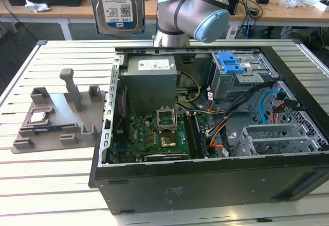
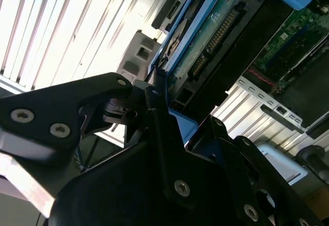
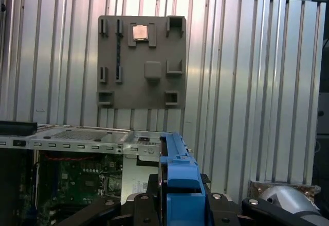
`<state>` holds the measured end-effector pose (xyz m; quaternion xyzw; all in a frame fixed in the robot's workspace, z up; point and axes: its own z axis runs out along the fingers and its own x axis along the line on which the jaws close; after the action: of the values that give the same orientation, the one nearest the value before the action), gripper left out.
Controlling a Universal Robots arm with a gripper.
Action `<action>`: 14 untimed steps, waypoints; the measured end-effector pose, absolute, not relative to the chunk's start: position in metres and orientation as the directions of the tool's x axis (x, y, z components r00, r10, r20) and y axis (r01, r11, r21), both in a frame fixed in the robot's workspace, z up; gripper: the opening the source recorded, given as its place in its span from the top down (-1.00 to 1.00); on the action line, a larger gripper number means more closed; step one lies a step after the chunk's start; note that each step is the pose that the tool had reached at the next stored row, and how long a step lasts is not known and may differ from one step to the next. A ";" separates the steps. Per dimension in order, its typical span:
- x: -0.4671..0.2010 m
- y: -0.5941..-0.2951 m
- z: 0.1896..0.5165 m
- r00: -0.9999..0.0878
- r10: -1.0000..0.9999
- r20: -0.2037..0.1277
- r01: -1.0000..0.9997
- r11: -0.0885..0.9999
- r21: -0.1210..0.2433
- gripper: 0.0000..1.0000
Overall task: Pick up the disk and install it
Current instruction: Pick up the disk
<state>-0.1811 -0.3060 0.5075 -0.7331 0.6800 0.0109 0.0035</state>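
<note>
The tool (image 3: 179, 199) is clamped shut on the disk (image 1: 118, 4), gripping it by its blue-framed edge, as both wrist views show. In the exterior view the disk hangs upright with its label toward the camera. It is high above the far side of the bench (image 1: 51, 185), beyond the open computer case (image 1: 205, 185) and well apart from the grey holder tray (image 1: 67, 118), where a small chip (image 1: 38, 116) lies.

Upper part of the disk (image 1: 119, 4) and much of the arm (image 1: 195, 15) beyond the exterior view's top edge.
</note>
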 end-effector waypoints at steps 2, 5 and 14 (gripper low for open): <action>-0.176 -0.306 0.507 0.075 -0.997 -0.021 -0.997 -0.075 0.010 0.26; -0.165 -0.306 0.507 0.075 -0.997 -0.021 -0.997 -0.075 0.010 0.26; -0.134 -0.306 0.507 0.075 -0.997 -0.021 -0.997 -0.075 0.010 0.26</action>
<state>-0.1343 -0.3060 0.5075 -0.7331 0.6800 0.0109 0.0035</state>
